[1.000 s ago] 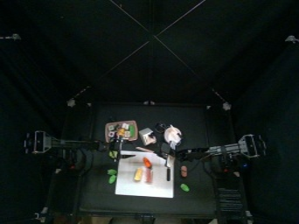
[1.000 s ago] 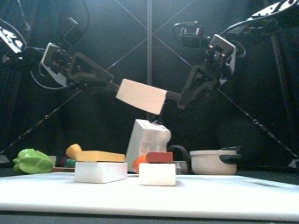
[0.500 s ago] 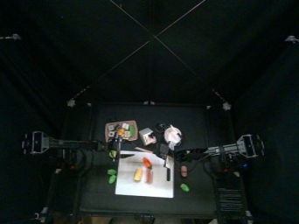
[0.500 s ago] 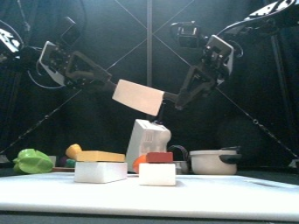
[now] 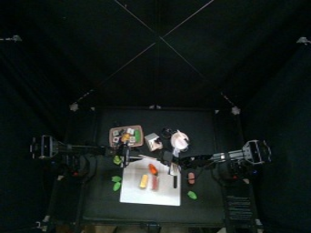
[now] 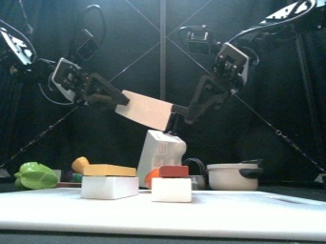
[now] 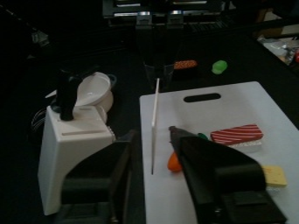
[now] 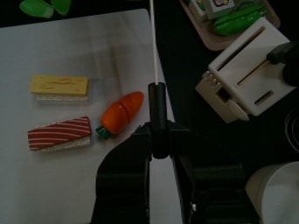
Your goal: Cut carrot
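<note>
The black counter (image 5: 209,211) is carrying a white cutting board (image 5: 152,195), which is lying toward 6 o'clock from the counter's middle in the top view. A white knife block (image 6: 159,157) is standing just off the board's 12 o'clock edge.

The right pincer (image 8: 156,144) is clamping the dark handle of a knife (image 6: 147,108), whose broad pale blade is hanging tilted in the air above the board and reaching toward the left arm.

The left pincer (image 7: 149,138) is hovering over the board with its jaws partly apart and gripping nothing; the blade's edge is showing just past them.

The carrot (image 8: 121,114), orange with a green tip, is lying flat on the board toward its 12 o'clock end, just beside the blade and a red-striped piece (image 8: 59,133).
</note>
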### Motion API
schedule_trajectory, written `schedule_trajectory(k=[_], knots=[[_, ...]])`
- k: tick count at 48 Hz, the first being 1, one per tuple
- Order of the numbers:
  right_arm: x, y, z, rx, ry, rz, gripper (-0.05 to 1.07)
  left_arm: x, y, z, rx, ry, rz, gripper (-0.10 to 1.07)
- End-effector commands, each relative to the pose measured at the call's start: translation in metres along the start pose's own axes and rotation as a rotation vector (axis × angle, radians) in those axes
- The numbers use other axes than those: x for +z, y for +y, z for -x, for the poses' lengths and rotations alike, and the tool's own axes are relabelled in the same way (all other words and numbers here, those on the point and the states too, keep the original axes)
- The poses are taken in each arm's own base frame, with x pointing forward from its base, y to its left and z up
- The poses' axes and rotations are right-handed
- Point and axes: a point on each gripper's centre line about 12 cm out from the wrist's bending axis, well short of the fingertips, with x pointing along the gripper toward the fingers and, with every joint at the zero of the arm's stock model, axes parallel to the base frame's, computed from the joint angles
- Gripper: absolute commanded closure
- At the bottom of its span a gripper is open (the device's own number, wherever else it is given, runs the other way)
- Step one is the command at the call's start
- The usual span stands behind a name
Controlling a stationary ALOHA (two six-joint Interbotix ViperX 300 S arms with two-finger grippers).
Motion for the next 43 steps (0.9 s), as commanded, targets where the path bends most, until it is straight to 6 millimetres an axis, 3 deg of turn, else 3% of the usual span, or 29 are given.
schedule_trajectory(k=[1, 19, 32, 43], knots=[[0.012, 0.001, 0.005, 0.008, -0.036, -0.002, 0.55, 0.007, 0.003, -0.002, 0.006, -0.021, -0.004, 0.43], [0.011, -0.006, 0.006, -0.012, -0.033, -0.016, 0.56, -0.01, -0.001, -0.009, -0.013, 0.03, 0.013, 0.48], [0.012, -0.02, 0.006, -0.037, -0.031, -0.063, 0.66, -0.006, -0.006, -0.009, -0.037, -0.018, 0.013, 0.48], [0.014, -0.028, 0.01, -0.045, -0.041, -0.107, 0.67, -0.007, -0.009, -0.009, -0.045, -0.025, 0.013, 0.48]])
